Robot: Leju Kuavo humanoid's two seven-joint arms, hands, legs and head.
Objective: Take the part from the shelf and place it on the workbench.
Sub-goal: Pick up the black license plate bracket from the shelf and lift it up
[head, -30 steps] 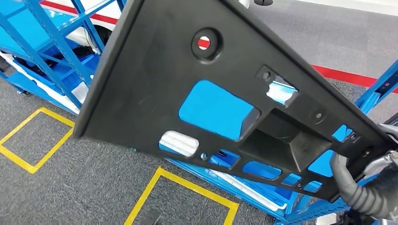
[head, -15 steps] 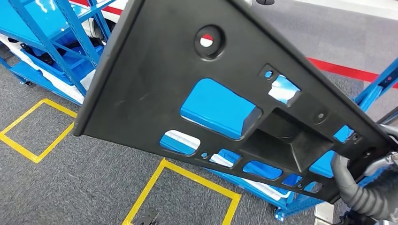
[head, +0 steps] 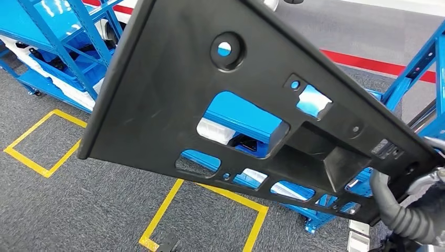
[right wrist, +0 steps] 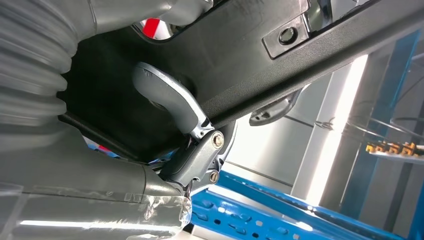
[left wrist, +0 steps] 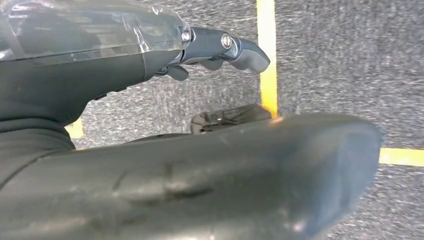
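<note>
Half of the job looked done: the part [head: 173,84] was already off the blue shelf [head: 63,58] and up in the air, but no workbench could be seen, so I judged that carrying it there and setting it down were both left to do. Largest of all was the part itself, a big flat black plastic panel that was tilted and spread across most of the head view, from the far left down to the near right. It was wide at its left end and got narrower toward the right. It had one big window cut in the middle, a row of smaller windows along its near edge, a round hole near the far edge, and a deep box-shaped pocket beside the big window. Through the holes the blue shelf and the grey carpet [head: 78,210] with yellow tape squares [head: 157,220] showed. Smaller was the right hand [right wrist: 172,102], at the near right; its fingers [right wrist: 160,95] were curled tight around the narrow end of the part, holding it up. Smaller still in the scene, the left hand [left wrist: 220,47] hung over the carpet, well apart from the part, with nothing in it; whether its fingers were spread or curled I cannot tell.
</note>
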